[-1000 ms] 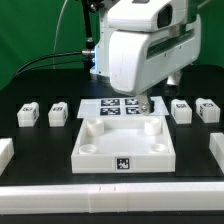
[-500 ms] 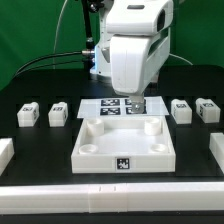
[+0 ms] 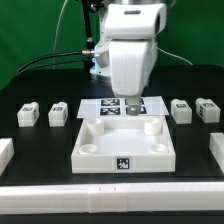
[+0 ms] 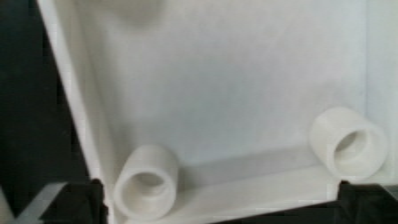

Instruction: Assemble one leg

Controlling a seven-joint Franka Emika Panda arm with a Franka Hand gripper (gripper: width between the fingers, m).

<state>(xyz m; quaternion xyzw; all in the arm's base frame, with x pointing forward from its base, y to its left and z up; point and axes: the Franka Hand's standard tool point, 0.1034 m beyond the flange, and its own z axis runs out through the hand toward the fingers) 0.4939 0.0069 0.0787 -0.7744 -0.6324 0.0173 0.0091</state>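
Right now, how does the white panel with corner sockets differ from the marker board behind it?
The panel is thick and tray-like, with a raised rim and round sockets; the marker board is thin and flat. The panel shows one tag, on its front wall; the marker board carries several on top. Both are white and lie on the black table.

A large white square tray-like plastic panel (image 3: 95, 162) with round corner sockets lies at the centre of the black table (image 3: 40, 140). The thin flat white marker board (image 3: 104, 108) lies directly behind it. The white robot arm (image 3: 130, 50) hangs over the board, with its two-finger gripper (image 3: 133, 104) low near the panel's rear edge. Jaw spacing is not discernible.

Small white tagged plastic blocks flank the panel:
- Exterior view's left: outer left leg block (image 3: 28, 114), inner left leg block (image 3: 58, 113).
- Exterior view's right: inner right leg block (image 3: 181, 110), outer right leg block (image 3: 207, 109).
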